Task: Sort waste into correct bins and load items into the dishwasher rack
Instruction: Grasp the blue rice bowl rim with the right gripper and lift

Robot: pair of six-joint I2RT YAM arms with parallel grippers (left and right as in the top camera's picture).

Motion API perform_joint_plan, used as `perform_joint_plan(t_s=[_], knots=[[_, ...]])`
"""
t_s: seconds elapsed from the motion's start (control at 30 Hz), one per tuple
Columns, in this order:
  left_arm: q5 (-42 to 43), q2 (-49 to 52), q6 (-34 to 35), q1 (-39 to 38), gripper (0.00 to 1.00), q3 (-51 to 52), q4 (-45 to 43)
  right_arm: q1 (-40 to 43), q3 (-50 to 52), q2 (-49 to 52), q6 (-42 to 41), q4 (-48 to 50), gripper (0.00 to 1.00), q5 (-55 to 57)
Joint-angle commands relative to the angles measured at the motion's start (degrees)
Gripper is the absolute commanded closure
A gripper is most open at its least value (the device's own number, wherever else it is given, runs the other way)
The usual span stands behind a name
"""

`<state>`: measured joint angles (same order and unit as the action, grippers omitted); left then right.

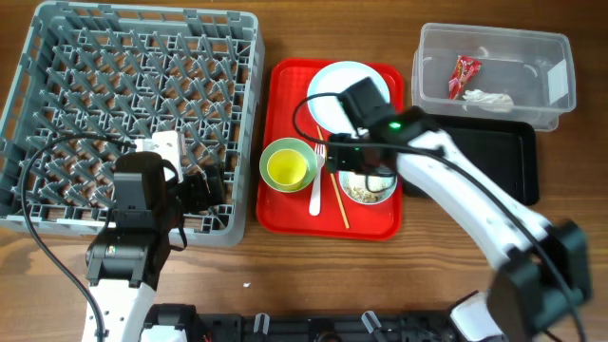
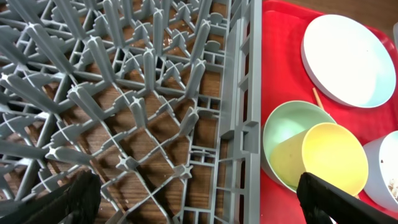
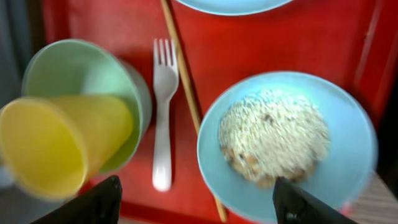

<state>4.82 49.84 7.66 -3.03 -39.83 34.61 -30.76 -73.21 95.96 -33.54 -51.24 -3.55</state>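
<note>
The grey dishwasher rack [image 1: 133, 114] fills the left. My left gripper [image 1: 204, 190] hangs open over its near right corner [image 2: 199, 205], holding nothing. On the red tray stand a pale blue plate [image 1: 347, 90], a yellow-green cup [image 1: 290, 166] tipped in a green bowl [image 3: 81, 71], a white fork [image 3: 163, 118], a chopstick [image 3: 186, 87] and a blue bowl [image 3: 348, 124] of beige food scraps [image 3: 273, 134]. My right gripper [image 3: 196, 205] is open just above that bowl, with its near rim below the fingers.
The red serving tray [image 1: 285, 214] lies between rack and bins. At the back right, the clear tub [image 1: 494, 43] holds a red wrapper [image 1: 464, 74] and a white napkin [image 1: 489, 98]. The black tray [image 1: 503, 152] sits in front of it, partly under my right arm.
</note>
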Motion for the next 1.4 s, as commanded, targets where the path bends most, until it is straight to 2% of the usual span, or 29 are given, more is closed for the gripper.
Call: perform_joint_plan(t_s=[0.0,0.3,0.63,0.8,1.13,1.37], knots=[[0.9,0.0,0.5,0.3,0.0,-1.2,0.6,-0.6,0.5,6.3,-4.9,2.4,0.23,1.0],[0.9,0.0,0.5,0.3,0.0,-1.2,0.8,-0.6,0.5,13.0,-8.5,6.7,0.41,0.6],[0.9,0.0,0.5,0.3,0.0,-1.2,0.8,-0.6,0.5,15.3,-10.0,7.4,0.79,0.8],[0.9,0.0,0.5,0.3,0.0,-1.2,0.8,-0.6,0.3,15.2,-9.9,7.2,0.96,0.8],[0.9,0.0,0.5,0.3,0.0,-1.2,0.8,1.3,-7.3,11.2,-2.3,1.0,0.96,0.1],[0.9,0.0,0.5,0.3,0.0,-1.2,0.8,9.2,-8.2,2.6,3.9,0.7,0.96,-8.7]])
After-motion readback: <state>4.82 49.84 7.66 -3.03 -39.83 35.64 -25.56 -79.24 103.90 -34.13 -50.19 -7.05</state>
